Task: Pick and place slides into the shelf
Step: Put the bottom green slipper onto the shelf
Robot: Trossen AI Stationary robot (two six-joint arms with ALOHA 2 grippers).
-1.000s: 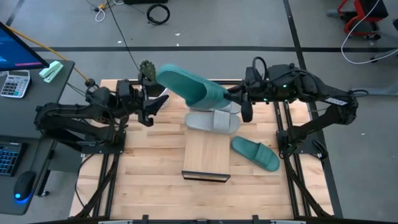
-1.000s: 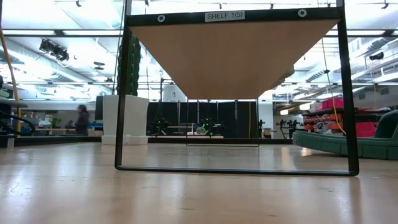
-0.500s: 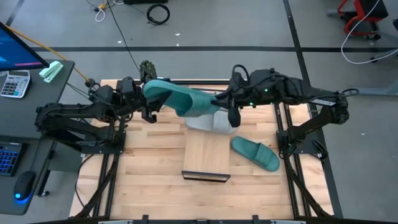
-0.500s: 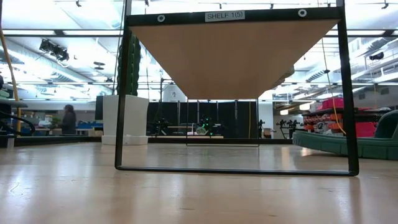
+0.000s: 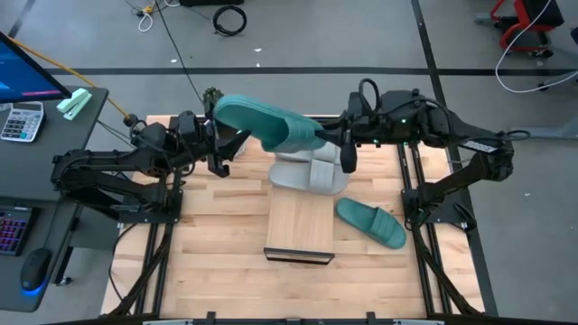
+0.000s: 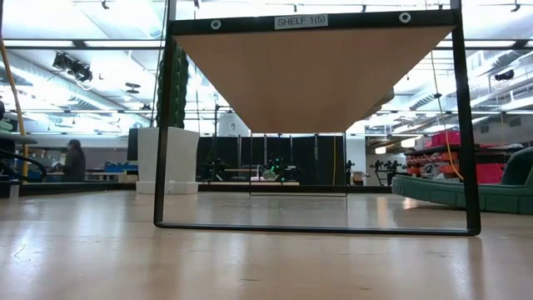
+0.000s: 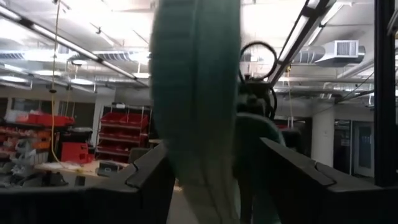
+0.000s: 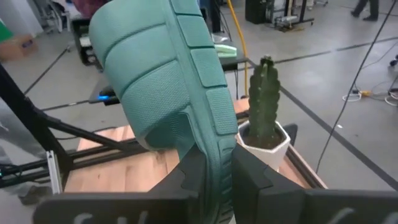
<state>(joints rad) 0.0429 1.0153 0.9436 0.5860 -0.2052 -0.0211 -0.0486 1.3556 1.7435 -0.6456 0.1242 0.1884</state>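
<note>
My right gripper [image 5: 346, 149] [image 8: 214, 168] is shut on a teal slide [image 5: 266, 125] [image 8: 161, 81] held in the air over the table's far side. The slide's free end reaches left to my left gripper [image 5: 224, 149] [image 7: 211, 180]. That gripper is open, with one finger on each side of the slide [image 7: 196, 93]. The grey pair [image 5: 307, 171] lies at the far end of the shelf [image 5: 302, 226] [image 6: 316, 75]. The second teal slide [image 5: 370, 223] [image 6: 466, 196] rests sole-down on the table, right of the shelf. My right gripper pinches the rim of the teal slide's sole [image 8: 217, 146] between its two fingers, at the slide's right end, coming level from the table's right. The slide is lifted clear, turned on its side, and juts out leftward. My left gripper: I cannot tell whether its fingers touch the slide.
A potted cactus [image 5: 214, 95] [image 8: 264, 118] stands at the table's far edge behind the left gripper. The shelf's dark frame [image 6: 466, 125] stands mid-table. A desk with a calculator [image 5: 20, 119] is left of the table. A person [image 6: 73, 160] is far off in the room.
My right gripper carried the teal slide toward the table's left, then drew back a little to the right. The slide's free end stayed by my left gripper, which shifted slightly toward the far edge.
</note>
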